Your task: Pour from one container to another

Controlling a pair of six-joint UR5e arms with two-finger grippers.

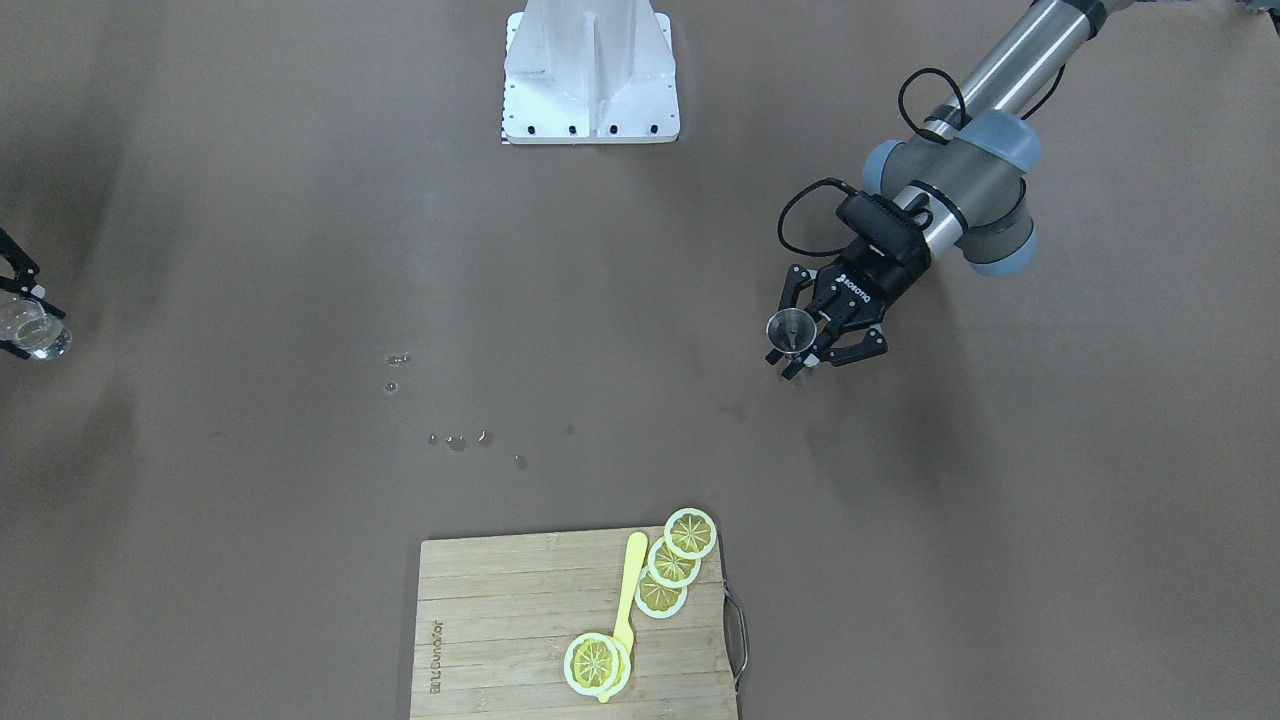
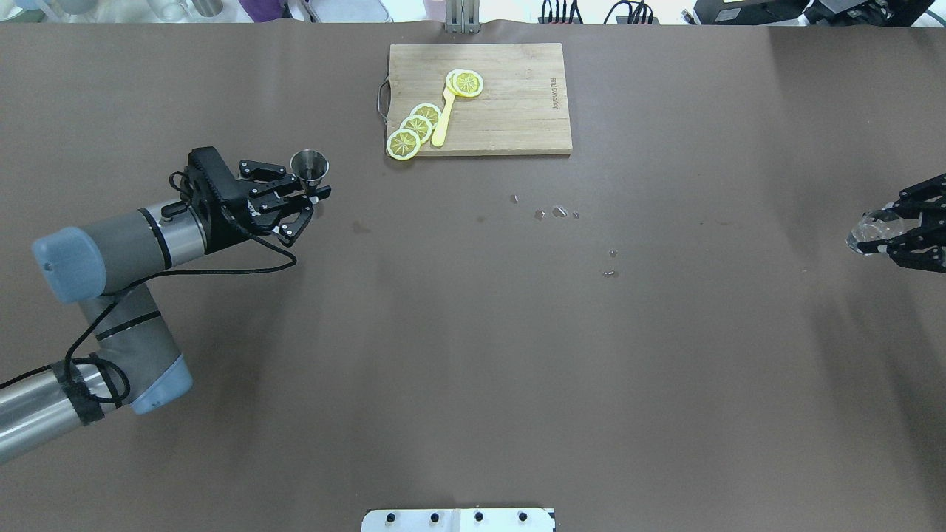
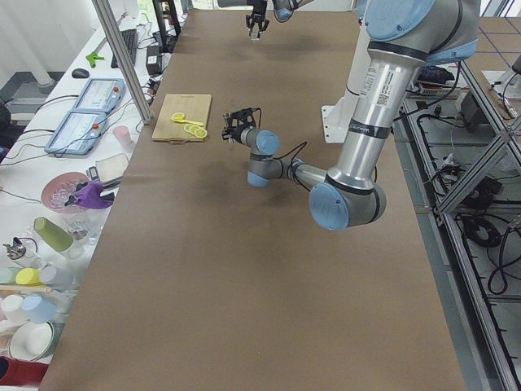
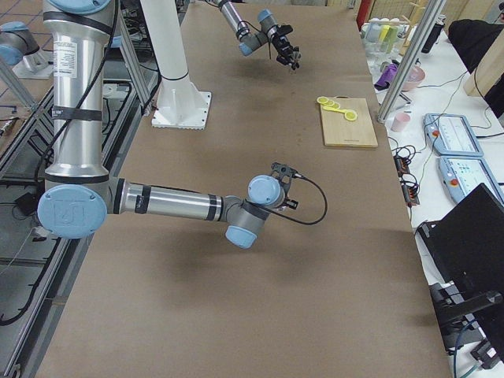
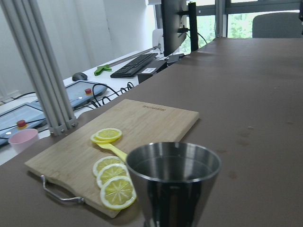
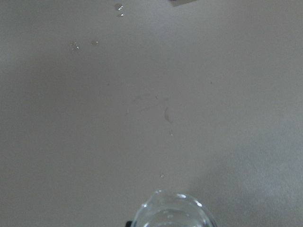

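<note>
Droplets (image 2: 559, 212) dot the table (image 2: 473, 369)
Near the cutting board (image 2: 510, 103), left gripper (image 2: 310, 193) clamps the jigger (image 2: 310, 167) upright — right gripper (image 2: 887, 235) clasps the glass (image 2: 866, 230).

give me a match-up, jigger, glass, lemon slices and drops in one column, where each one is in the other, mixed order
Things
1. jigger
2. glass
3. lemon slices
4. drops

Places
A. on the board
B. in the right gripper
C. on the bare table
D. in the left gripper

Pairs: 1-D, 2-B, 3-A, 4-C
</note>
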